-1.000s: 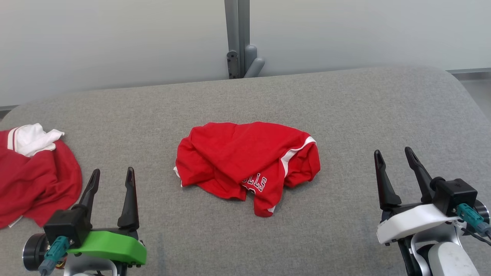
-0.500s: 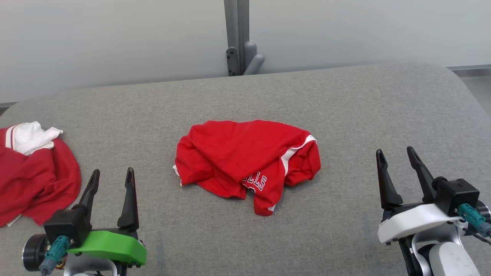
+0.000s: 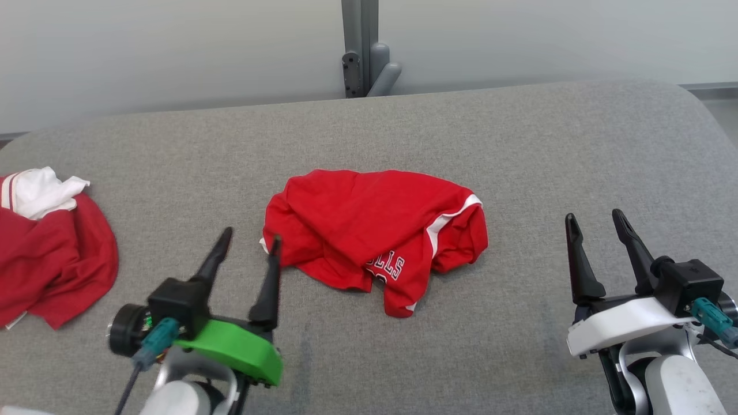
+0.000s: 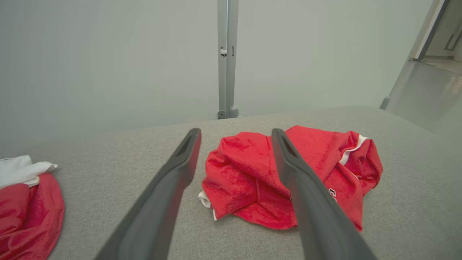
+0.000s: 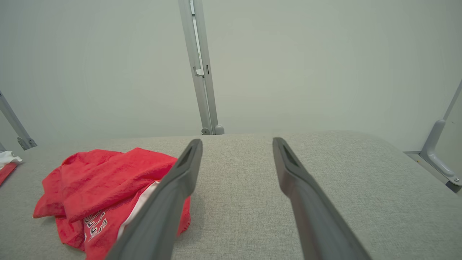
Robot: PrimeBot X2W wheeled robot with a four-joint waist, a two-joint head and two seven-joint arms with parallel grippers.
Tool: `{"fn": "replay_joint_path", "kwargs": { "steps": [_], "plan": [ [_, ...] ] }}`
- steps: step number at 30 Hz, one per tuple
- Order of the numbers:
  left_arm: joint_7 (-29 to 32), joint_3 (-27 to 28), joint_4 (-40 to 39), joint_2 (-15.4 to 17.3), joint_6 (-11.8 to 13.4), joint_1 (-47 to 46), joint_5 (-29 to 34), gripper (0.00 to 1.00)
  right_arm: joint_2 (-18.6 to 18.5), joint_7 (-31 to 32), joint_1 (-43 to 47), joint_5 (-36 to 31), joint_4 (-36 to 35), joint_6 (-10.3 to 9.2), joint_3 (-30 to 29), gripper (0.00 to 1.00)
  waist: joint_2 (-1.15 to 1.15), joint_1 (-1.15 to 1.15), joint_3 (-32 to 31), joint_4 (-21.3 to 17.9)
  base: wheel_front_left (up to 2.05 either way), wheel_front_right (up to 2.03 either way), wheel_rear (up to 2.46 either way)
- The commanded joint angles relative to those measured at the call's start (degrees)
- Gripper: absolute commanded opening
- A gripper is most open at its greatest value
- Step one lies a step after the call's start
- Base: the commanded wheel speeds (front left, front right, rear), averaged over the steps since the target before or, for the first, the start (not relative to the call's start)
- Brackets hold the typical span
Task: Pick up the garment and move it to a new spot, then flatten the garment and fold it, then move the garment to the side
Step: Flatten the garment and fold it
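The garment (image 3: 375,230) is a crumpled red jersey with white trim and white lettering, lying in a heap at the middle of the grey padded table (image 3: 519,150). It also lies ahead in the left wrist view (image 4: 252,180) and at the lower left in the right wrist view (image 5: 104,180). My left gripper (image 3: 251,236) is open, its fingertips just left of the garment's near-left edge, nothing between them. Well to the garment's right, my right gripper (image 3: 594,222) hangs open and empty above the table.
A second red and white piece of clothing (image 3: 46,253) lies bunched at the table's left edge. A grey metal post (image 3: 360,46) stands behind the table against a pale wall. The table's rounded far-right corner drops to the floor.
My left gripper has moved forward and to the right, up to the garment's left edge. The head view has shifted slightly. The right gripper and the garment stay put.
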Motion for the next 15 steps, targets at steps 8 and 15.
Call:
{"fn": "replay_joint_path", "kwargs": {
  "steps": [8, 15],
  "plan": [
    [10.2, -11.8, 6.0, -6.7, -7.2, -7.8, 0.1, 1.0, 0.1, -0.5, -3.0, 0.1, -0.1, 0.0, 1.2, 1.0, 0.0, 0.0, 5.7, -2.1, 0.0, 0.0, 0.0],
    [13.7, -16.1, 14.8, -10.3, -10.8, -13.2, 0.5, 1.0, 0.3, -1.5, -5.8, 0.5, 0.8, 0.0, 2.1, 1.0, 0.0, 0.0, 9.9, -6.2, 0.0, 0.0, 0.0]
  ]
}}
